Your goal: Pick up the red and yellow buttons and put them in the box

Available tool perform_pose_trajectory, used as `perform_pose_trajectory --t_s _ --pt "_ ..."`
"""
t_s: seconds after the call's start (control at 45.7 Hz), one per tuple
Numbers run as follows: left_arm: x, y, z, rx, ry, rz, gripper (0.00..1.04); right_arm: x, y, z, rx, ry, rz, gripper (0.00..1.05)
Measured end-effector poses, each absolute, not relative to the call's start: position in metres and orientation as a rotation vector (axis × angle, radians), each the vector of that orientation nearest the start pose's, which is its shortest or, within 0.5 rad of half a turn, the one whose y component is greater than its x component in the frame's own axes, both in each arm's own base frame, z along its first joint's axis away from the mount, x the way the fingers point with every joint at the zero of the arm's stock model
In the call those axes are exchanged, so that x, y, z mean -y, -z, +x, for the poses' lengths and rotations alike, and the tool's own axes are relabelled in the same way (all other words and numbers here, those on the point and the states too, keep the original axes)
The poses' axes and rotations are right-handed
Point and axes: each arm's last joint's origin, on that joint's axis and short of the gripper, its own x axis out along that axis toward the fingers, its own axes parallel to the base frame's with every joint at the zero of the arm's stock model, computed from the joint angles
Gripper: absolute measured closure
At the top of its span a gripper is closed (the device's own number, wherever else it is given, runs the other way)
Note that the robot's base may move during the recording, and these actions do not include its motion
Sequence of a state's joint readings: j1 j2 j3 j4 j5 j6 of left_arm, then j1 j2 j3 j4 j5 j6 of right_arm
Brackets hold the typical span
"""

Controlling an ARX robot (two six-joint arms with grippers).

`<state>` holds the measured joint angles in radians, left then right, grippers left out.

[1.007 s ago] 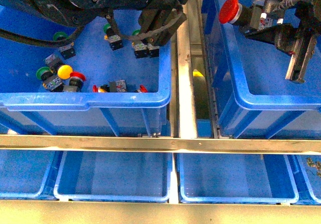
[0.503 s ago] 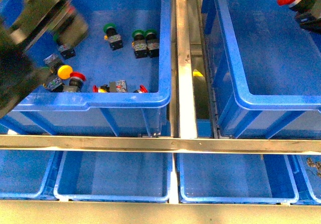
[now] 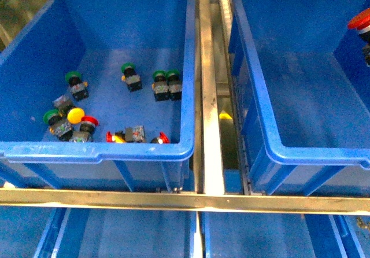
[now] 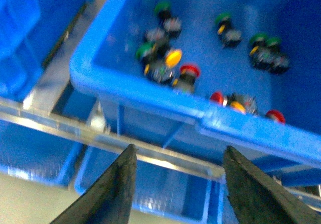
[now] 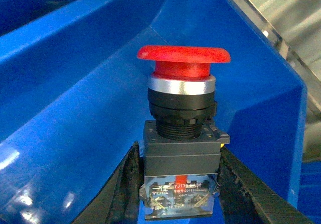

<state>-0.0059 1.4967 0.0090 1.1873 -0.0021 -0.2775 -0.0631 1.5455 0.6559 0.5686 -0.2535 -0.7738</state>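
Observation:
My right gripper (image 5: pixel 180 149) is shut on the black-and-grey body of a red button (image 5: pixel 183 63), cap upright, held above the blue box. In the front view that red button (image 3: pixel 359 21) shows at the far right edge. My left gripper (image 4: pixel 179 147) is open with nothing between its fingers, hovering outside the front wall of the left bin (image 4: pixel 150 101). On that bin's floor lie a yellow button (image 3: pixel 75 115), red buttons (image 3: pixel 88 122) (image 3: pixel 163 137), and a red-and-yellow pair (image 3: pixel 115 137).
Several green-capped switches (image 3: pixel 159 75) share the left bin (image 3: pixel 92 151). A metal rail (image 3: pixel 208 125) runs between the two bins and another crosses in front (image 3: pixel 173 199). Shallower blue trays (image 3: pixel 127 235) sit below.
My left arm has withdrawn from the front view, uncovering the left bin. The red button in my right gripper has moved right to the frame's edge. Both bins sit lower in the picture.

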Motion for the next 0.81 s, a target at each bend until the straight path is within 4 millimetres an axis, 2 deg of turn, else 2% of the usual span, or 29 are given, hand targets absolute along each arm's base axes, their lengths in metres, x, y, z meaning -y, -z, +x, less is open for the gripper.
perform_pose_trajectory --t_s 0.109,0.306,0.81 --pt "0.000 -0.135 0.171 -0.020 -0.006 -0.121 0.74 0.009 -0.187 0.306 -0.210 -0.303 -0.699 0.71" --pt "0.000 -0.155 0.159 0.037 -0.004 -0.037 1.03 0.012 -0.187 0.307 -0.217 -0.286 -0.690 0.71" --pt "0.000 -0.172 0.128 0.037 -0.001 -0.012 1.03 0.012 -0.187 0.308 -0.229 -0.255 -0.666 0.71"
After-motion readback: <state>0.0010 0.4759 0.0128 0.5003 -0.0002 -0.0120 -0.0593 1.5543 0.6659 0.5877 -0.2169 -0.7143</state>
